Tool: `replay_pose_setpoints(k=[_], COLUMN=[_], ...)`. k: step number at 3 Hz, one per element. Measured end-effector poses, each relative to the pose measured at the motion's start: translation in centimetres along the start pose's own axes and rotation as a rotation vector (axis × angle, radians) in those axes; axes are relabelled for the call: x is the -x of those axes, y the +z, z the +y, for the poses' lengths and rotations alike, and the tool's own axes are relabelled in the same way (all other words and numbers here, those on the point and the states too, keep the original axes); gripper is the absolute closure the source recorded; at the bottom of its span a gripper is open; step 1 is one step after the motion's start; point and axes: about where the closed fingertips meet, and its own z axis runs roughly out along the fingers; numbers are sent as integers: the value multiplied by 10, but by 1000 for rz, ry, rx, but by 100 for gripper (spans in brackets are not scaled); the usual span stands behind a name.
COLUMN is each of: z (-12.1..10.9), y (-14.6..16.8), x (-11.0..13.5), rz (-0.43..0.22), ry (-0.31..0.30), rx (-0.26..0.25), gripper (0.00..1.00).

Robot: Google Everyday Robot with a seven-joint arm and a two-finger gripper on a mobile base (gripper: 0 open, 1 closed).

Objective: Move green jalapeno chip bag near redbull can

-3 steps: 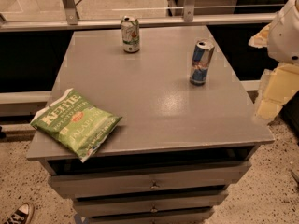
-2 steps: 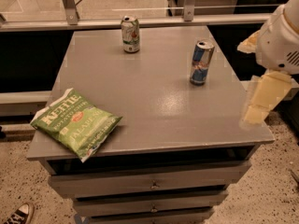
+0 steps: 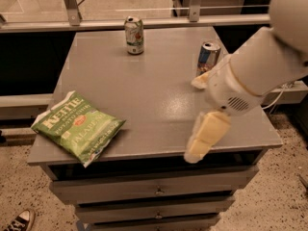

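Note:
The green jalapeno chip bag (image 3: 77,126) lies flat at the front left corner of the grey table (image 3: 144,90), its lower edge hanging slightly over the front. The redbull can (image 3: 208,57) stands upright at the back right, its lower part hidden behind my arm. My gripper (image 3: 194,119) hovers over the right front part of the table, just in front of the can and far right of the bag. Its two cream fingers (image 3: 207,134) are spread apart and hold nothing.
A white-and-green can (image 3: 134,35) stands at the back middle of the table. Drawers (image 3: 154,191) sit below the tabletop. A metal rail (image 3: 144,22) runs behind the table. A shoe (image 3: 19,221) shows on the floor at the bottom left.
My arm has swung in from the right edge to over the table's right front, now covering part of the redbull can. The bag and both cans have not moved.

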Motion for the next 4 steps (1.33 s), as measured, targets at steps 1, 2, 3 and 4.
replay_pose_setpoints(k=[1,2,3,4], z=[17,18,19,18], y=[39,44,43,58], x=[23,26,29,46], rz=[-65,-74,-82,-145], ry=[18,18,19,37], rx=[42,42,37,40], gripper=[0,0,0,0])
